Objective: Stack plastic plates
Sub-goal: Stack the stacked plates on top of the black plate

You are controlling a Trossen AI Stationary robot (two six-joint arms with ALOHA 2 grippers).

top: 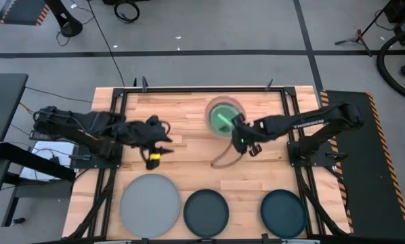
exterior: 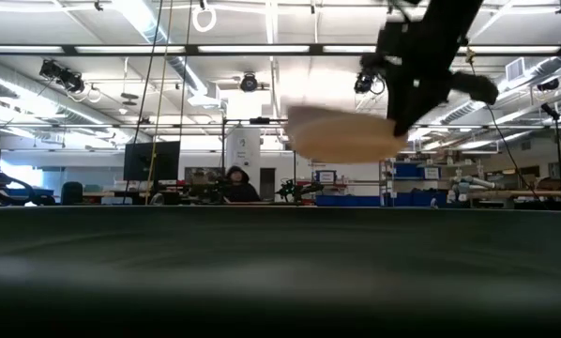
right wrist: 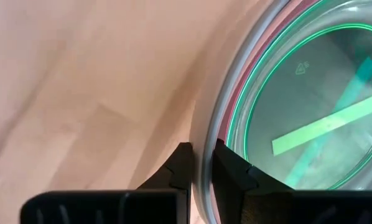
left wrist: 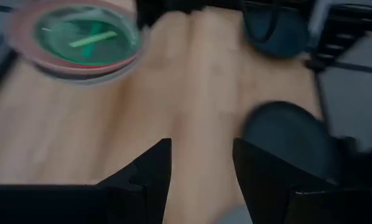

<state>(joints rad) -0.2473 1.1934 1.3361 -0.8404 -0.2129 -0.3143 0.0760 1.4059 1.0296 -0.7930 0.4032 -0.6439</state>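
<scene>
A stack of plates (top: 224, 115) is held in the air over the table's far middle, with a green plate on top and pink and pale rims showing under it. My right gripper (top: 242, 141) is shut on the near rim of the stack, which shows in the air in the low view (exterior: 346, 136). My left gripper (top: 158, 144) hovers open over bare wood left of centre, touching nothing. Its fingers (left wrist: 155, 174) show a clear gap in the left wrist view. A large grey plate (top: 150, 205) and two dark teal plates (top: 206, 211) (top: 284, 213) lie flat along the near edge. My right gripper (right wrist: 204, 165) pinches the stack's rim (right wrist: 203, 146) between its two fingers. It comes at it from the table's right, slanting down. The stack is lifted clear of the table and tilted, reaching from the fingers toward the far left.
Bare wood lies between the stack and the near row of plates. Black frame rails (top: 114, 115) run along the table's left and right sides. A person (exterior: 235, 183) sits far behind the table in the low view.
</scene>
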